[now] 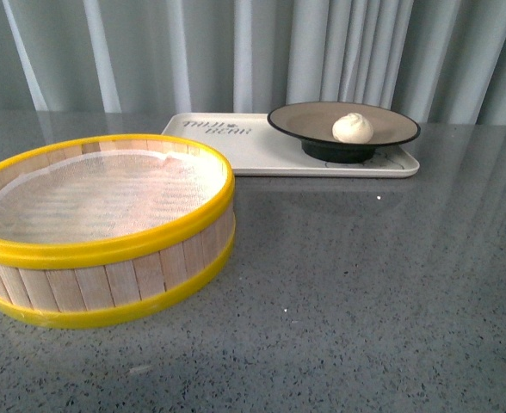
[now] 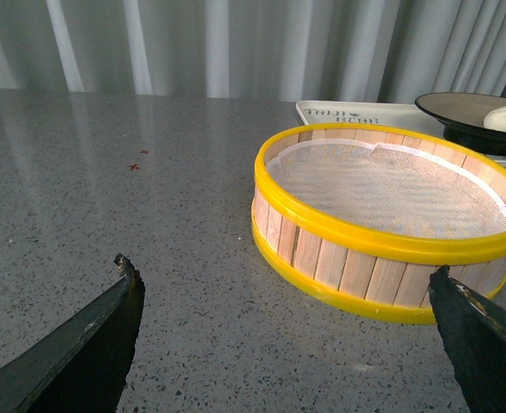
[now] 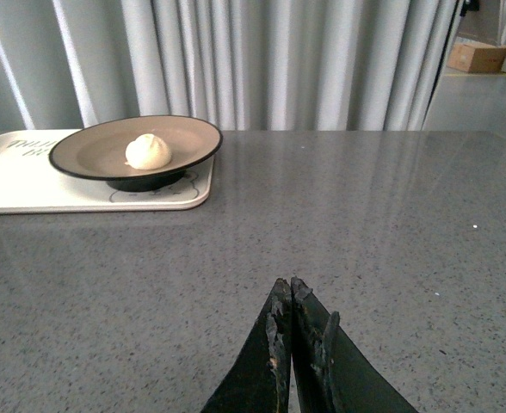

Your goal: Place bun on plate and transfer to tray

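Beyond grey tabletop (image 1: 365,284), tray (image 1: 236,146) carries plate (image 1: 296,119) holding bun (image 1: 353,128).

Wooden-slat steamer basket (image 1: 107,258) with glossy yellow rims; speckled, polished stone-like table (image 1: 365,284).

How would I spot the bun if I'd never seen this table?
Find the cream tray at the table's far edge. On its right end stands a black-rimmed plate, and the bun lies in it: the only small white pleated ball, unlike the big yellow-rimmed steamer basket nearby.

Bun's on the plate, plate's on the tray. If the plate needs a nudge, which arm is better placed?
Probably right. The right gripper has bare table between it and the plate; the left gripper has the steamer basket in between.
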{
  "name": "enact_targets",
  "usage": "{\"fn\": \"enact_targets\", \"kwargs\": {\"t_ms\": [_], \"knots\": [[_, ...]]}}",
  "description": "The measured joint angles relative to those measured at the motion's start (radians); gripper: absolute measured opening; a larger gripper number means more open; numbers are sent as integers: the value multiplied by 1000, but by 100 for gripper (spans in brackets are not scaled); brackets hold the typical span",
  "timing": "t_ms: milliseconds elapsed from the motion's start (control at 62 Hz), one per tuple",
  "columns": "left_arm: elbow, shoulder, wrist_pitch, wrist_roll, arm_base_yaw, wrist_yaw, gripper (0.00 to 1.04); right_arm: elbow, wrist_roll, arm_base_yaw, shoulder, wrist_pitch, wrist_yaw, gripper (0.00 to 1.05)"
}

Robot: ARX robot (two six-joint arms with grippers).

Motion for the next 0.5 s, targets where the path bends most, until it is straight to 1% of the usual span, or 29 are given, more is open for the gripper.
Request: {"fn": "enact_targets", "kwargs": {"t_ms": [113,355,387,419,500], "knots": [[0,0,0,0,0,0,98,-40,0,35,-57,-19,42,2],[0,0,0,0,0,0,98,-100,0,94,-171,-74,94,2],[0,0,0,0,0,0,98,-105,0,117,-187,-85,128,2],[0,0,0,0,0,0,98,-112,0,153,-207,-98,183,2],[0,0,0,0,0,0,98,-124,0,191,-245,-121,190,2]]}}
